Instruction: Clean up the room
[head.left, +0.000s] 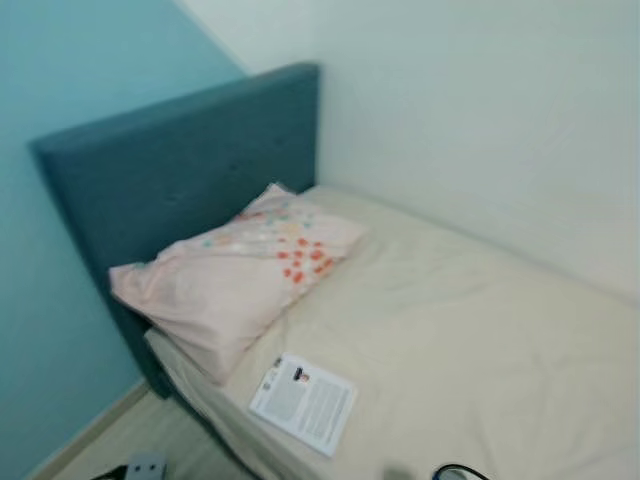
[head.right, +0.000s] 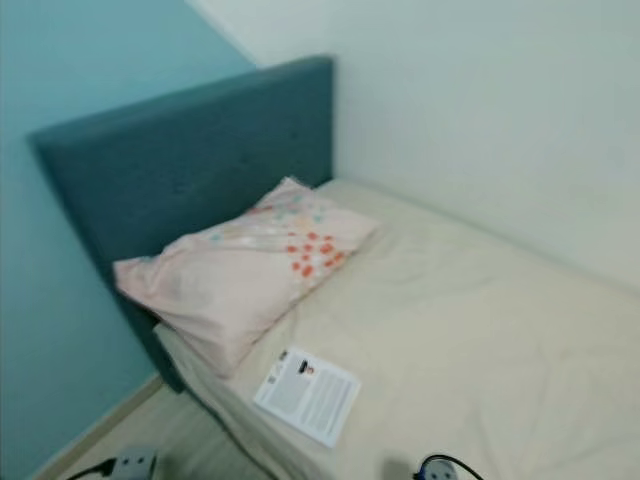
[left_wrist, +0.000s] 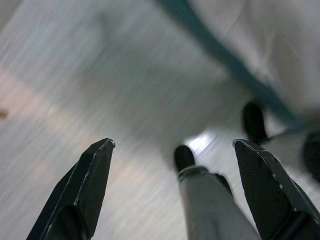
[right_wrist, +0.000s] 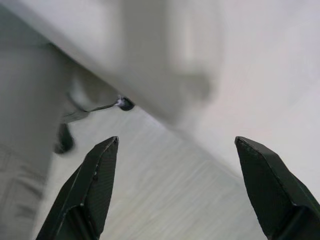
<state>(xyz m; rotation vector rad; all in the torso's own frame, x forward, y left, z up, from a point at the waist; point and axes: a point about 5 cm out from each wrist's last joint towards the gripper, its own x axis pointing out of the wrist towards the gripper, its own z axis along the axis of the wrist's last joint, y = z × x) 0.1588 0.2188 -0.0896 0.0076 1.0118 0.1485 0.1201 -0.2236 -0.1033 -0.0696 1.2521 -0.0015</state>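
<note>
Paper (head.left: 303, 402) near the bed's (head.left: 480, 330) front edge, both arms hanging idle.

Head views: the sheet lies at five o'clock from the pillow (head.left: 235, 275), apart from it, toward the mattress edge; a careless nudge could slide it to the floor, though open bedding beyond gives room.
Left wrist view: the left gripper (left_wrist: 175, 170) spread wide, holding nothing, over pale floor and the robot's legs.
Right wrist view: the right gripper (right_wrist: 175, 165) spread wide, holding nothing, beside the bed's side.
</note>
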